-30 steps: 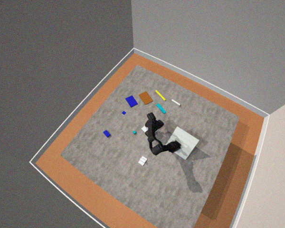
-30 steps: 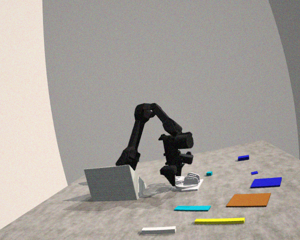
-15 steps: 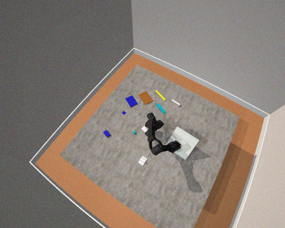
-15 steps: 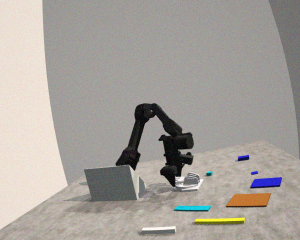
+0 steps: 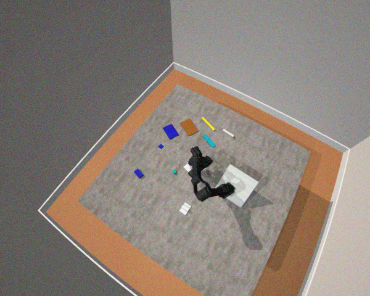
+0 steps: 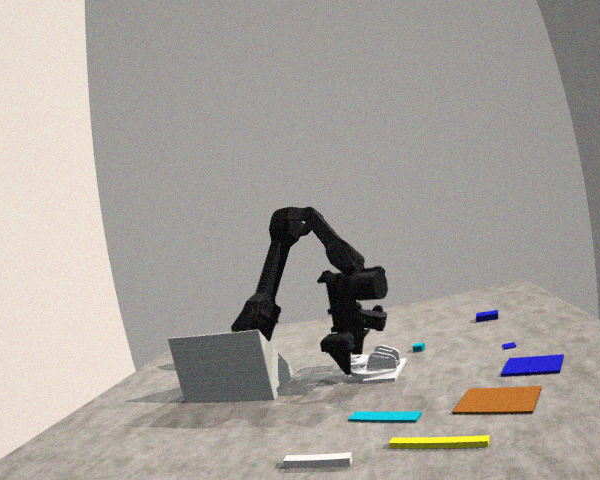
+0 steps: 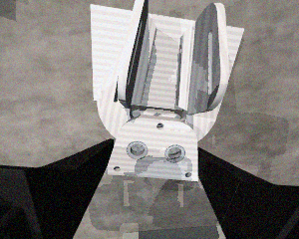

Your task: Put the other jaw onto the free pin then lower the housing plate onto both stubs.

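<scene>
My gripper [image 6: 354, 362] [image 7: 152, 146] is shut on the white housing plate [image 7: 124, 162], one finger at each side edge. The plate has two round holes and looks about level. It hangs low over the rounded end of the white base [image 5: 187, 167] [image 6: 400, 368] [image 7: 104, 50]. I cannot tell if it touches the stubs. The left jaw [image 7: 135, 65] and the right jaw [image 7: 220, 60] stand upright over the base with a gap between them. Their geared ends are mostly hidden under the plate, so meshing and pins cannot be judged.
A large pale block [image 5: 249, 183] [image 6: 222, 366] stands beside the arm's base. A small white piece [image 5: 185, 208] lies apart. A teal cube [image 5: 174, 171] [image 6: 418, 347] is beyond the base. Teal [image 6: 384, 416], orange [image 6: 498, 400] and blue [image 6: 533, 364] flat pieces lie around.
</scene>
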You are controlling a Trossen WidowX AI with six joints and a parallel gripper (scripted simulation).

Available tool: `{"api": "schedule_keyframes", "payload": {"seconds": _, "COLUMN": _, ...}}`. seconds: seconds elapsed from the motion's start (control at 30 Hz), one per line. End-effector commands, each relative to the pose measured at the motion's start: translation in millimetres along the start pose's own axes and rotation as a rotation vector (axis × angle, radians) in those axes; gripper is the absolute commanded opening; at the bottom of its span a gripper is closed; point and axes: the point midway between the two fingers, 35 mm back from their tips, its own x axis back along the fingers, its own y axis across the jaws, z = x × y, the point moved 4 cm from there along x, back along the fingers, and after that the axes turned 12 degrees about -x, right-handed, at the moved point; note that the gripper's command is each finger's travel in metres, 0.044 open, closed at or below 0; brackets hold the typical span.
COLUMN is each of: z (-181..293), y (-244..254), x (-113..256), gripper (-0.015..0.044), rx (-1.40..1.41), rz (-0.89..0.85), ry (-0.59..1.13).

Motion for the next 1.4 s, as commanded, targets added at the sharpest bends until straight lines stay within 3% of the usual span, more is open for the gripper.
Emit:
{"api": "schedule_keyframes", "payload": {"seconds": 0.0, "z": -0.1, "y": 0.3, "x": -1.8, "gripper": 0.0351, "rx": -0.003, "rz": -0.004, "ry": -0.001}}
{"api": "schedule_keyframes", "payload": {"seconds": 1.37, "z": -0.1, "y": 0.4, "x": -9.6, "gripper": 0.0351, "rx": -0.004, "rz": -0.005, "ry": -0.001}}
